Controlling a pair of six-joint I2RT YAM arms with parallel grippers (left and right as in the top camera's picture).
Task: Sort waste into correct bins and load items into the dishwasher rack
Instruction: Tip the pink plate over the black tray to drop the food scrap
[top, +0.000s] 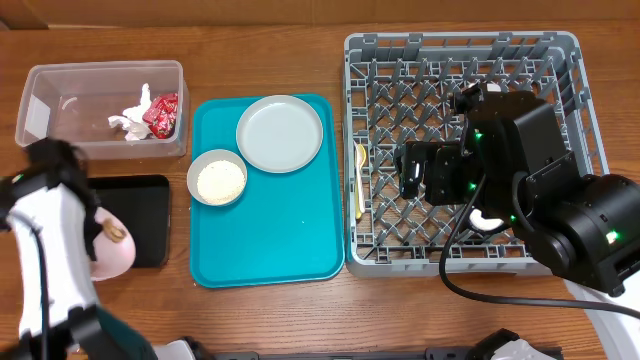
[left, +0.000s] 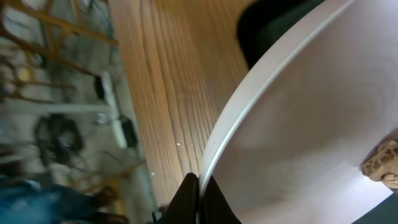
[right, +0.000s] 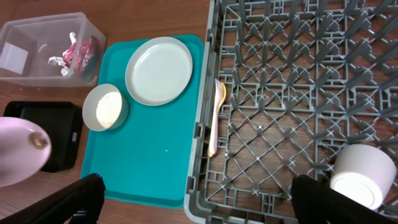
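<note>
we're on the left side, where the left gripper is clenched on the rim of the pale pink plate, pinching it thin between its fingers and holding it right at the near corner of the black tray. the brown scrap sits alone on the plate's smooth, pale face, a small rough lump towards the edge away from the grip. we read this as the tip-out step: the scrap goes off the plate and into a bin. to do it well, we'd want the low edge of the plate brought fully over the tray before the tilt steepens, because part of the plate hangs over bare table on the overhead view and the scrap could drop outside. a slow roll of the wrist should do, the grip on the rim held firm since the glazed surface looks slick. the clear tub holds tissue and a wrapper; the grey bowl with its rice waits on the teal tray. over the dishwasher rack, the right gripper is spread wide and empty, the white cup standing in the rack.
</note>
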